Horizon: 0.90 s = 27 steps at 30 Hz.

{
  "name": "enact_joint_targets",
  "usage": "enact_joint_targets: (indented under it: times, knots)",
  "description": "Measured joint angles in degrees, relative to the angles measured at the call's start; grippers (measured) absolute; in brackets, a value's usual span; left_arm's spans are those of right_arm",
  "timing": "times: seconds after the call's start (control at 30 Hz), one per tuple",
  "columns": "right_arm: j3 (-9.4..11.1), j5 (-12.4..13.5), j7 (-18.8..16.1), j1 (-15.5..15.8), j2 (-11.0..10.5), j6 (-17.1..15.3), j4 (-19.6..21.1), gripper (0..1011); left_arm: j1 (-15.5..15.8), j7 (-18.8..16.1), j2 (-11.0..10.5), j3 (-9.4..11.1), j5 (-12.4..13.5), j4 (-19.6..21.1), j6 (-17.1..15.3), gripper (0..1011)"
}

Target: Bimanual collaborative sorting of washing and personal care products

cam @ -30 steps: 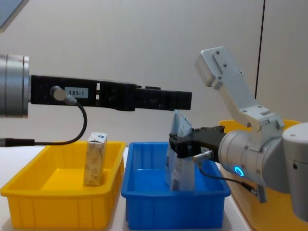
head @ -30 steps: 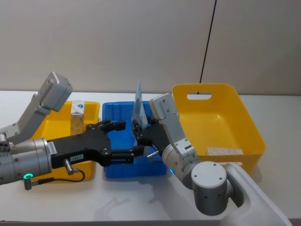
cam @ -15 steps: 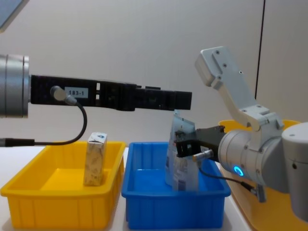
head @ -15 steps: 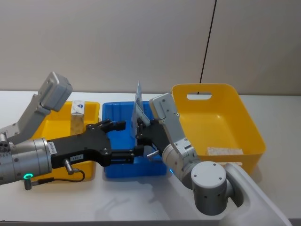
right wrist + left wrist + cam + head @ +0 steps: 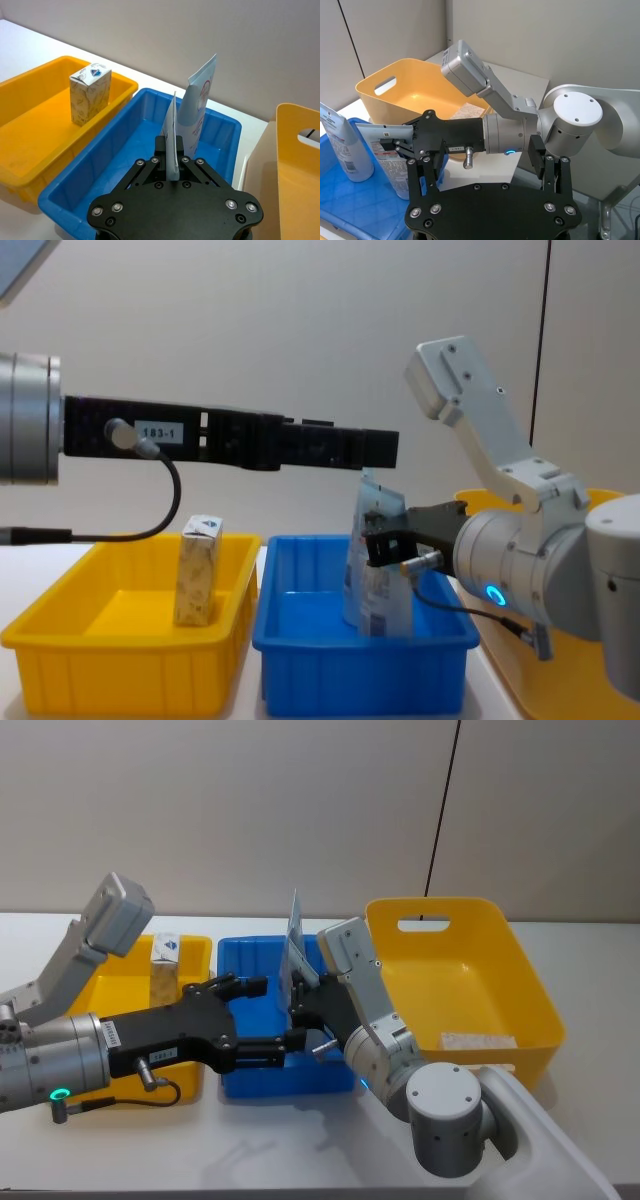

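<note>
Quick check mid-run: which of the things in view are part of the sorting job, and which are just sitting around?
Job: right gripper shut on a tube; second tube; blue bin; pack in the yellow tray; left gripper; yellow basket.

Lying about: white table.

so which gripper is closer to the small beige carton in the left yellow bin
Left. The left gripper hovers over the blue bin beside the small beige carton; the right gripper sits farther, clamping a pale-blue tube.

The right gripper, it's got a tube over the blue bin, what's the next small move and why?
Probably open the fingers and let go. The right gripper is shut on a pale-blue tube standing upright inside the blue bin, beside a second tube already there. The left gripper hovers open alongside.
</note>
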State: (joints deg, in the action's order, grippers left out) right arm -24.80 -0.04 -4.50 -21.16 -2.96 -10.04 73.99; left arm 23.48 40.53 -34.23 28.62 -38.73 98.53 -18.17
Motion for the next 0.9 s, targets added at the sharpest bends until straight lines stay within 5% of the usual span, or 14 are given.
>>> enact_joint_targets:
  times: [0.33, 0.9]
  knots:
    - [0.0, 0.0, -1.8, 0.2, -0.8, 1.5, 0.8, 61, 0.0, 0.0, 0.0, 0.0, 0.0, 0.0, 0.0, 1001]
    - [1.1, 1.5, -9.7, -1.2, -5.3, 5.5, 3.8, 60, 0.0, 0.0, 0.0, 0.0, 0.0, 0.0, 0.0, 1001]
